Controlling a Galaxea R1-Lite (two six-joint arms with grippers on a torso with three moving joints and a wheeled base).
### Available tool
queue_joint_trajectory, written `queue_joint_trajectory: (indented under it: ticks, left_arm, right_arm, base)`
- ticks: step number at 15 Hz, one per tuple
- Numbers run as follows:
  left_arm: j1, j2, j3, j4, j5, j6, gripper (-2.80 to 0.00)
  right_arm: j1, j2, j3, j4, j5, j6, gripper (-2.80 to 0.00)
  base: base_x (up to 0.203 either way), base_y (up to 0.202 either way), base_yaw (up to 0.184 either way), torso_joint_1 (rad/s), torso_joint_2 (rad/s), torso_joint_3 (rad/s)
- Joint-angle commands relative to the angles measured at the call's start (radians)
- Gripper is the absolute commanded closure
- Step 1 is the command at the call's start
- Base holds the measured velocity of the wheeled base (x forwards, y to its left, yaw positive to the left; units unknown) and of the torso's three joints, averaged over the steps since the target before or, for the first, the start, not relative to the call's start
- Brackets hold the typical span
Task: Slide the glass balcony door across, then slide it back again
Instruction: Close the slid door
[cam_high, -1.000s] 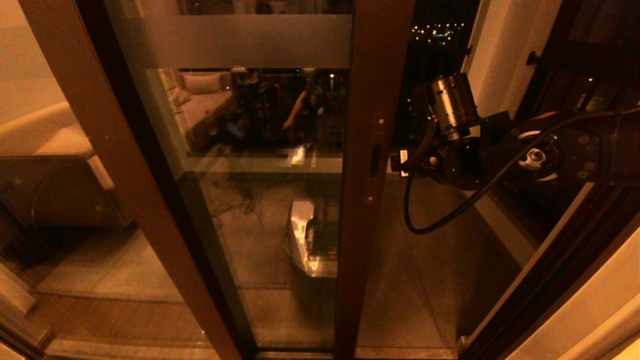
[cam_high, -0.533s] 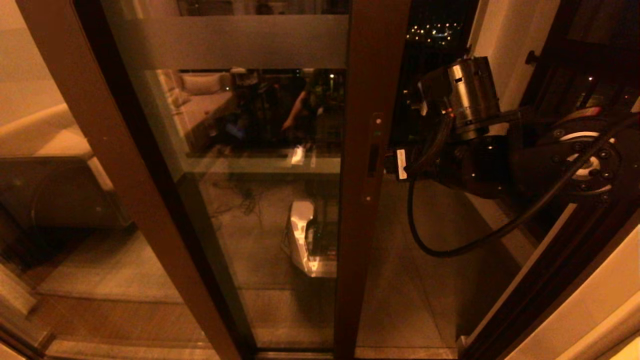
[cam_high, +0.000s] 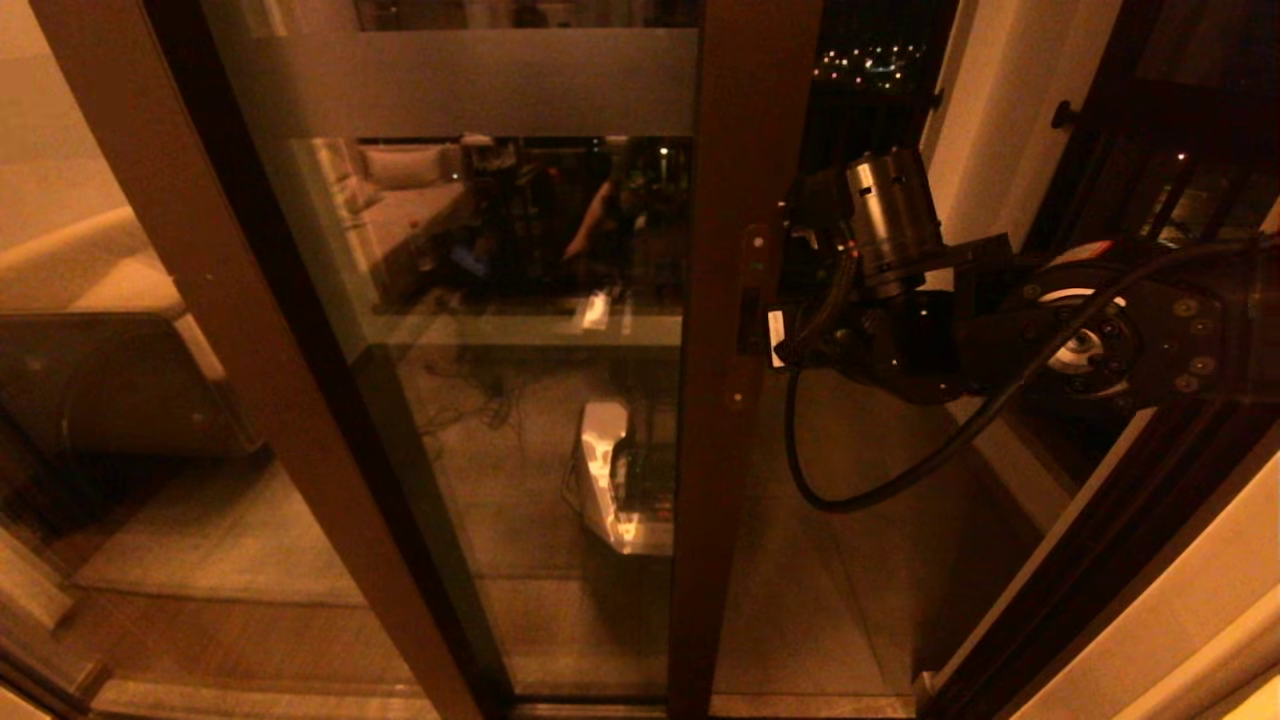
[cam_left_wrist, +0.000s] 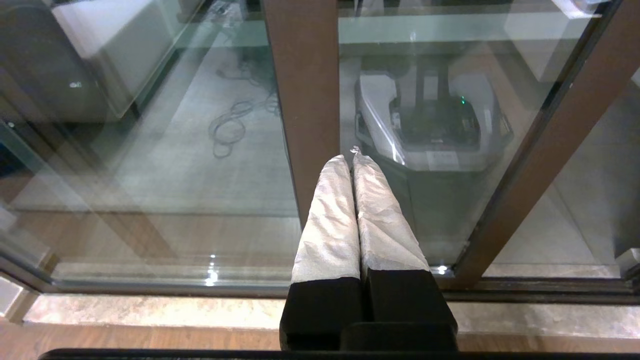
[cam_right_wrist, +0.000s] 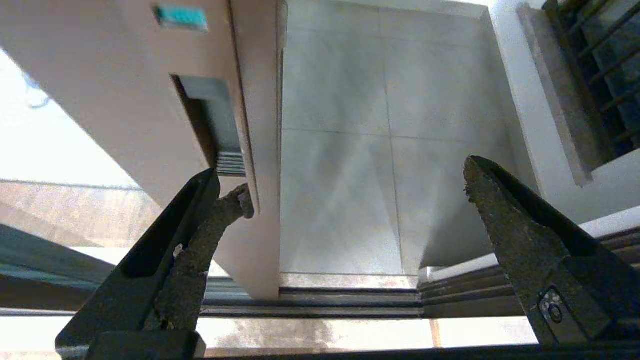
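Your glass balcony door (cam_high: 520, 330) fills the middle of the head view: one tall reflective pane in a smooth dark brown frame, one broad frosted band across the top, one thinner strip at mid-height. Band characters are too faint to read; the door top is cut off.

Your right gripper (cam_right_wrist: 350, 200) sits at the door's right stile, fingers spread wide. One rough, dark finger (cam_right_wrist: 200, 235) tip touches the stile edge just below the recessed rectangular handle slot (cam_right_wrist: 212, 125). The other finger hangs clear over the tiled balcony floor (cam_right_wrist: 345, 150).

Your left gripper (cam_left_wrist: 354, 200) is parked low before the glass, its two pale wrapped fingers pressed together, holding nothing. The black-barred railing (cam_right_wrist: 600, 65) is partly cut off.
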Motion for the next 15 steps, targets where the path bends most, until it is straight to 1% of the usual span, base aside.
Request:
queue_joint_trajectory:
  ticks: [1,3,5,7,15]
  left_arm:
    - [0.0,0.0,0.0,0.001,0.0,0.0,0.0]
    - [0.0,0.0,0.0,0.001,0.0,0.0,0.0]
    - [0.0,0.0,0.0,0.001,0.0,0.0,0.0]
    - [0.0,0.0,0.0,0.001,0.0,0.0,0.0]
    - [0.0,0.0,0.0,0.001,0.0,0.0,0.0]
  right_arm:
    - [-0.002,0.021,-0.001,-0.005,-0.003,0.001,-2.8]
    - [-0.017,0.034,-0.002,-0.038,-0.004,-0.001,-2.8]
    - [-0.049,0.048,-0.002,-0.079,-0.004,-0.026,-2.8]
    - [-0.07,0.05,-0.002,-0.092,-0.004,-0.037,-2.8]
    - [-0.078,0.047,0.004,-0.091,-0.004,-0.043,-2.8]
  base:
    - [0.0,0.0,0.0,0.0,0.0,0.0]
    - [0.0,0.0,0.0,0.0,0.0,0.0]
    - [0.0,0.0,0.0,0.0,0.0,0.0]
    - [0.0,0.0,0.0,0.0,0.0,0.0]
    - [0.0,0.0,0.0,0.0,0.0,0.0]
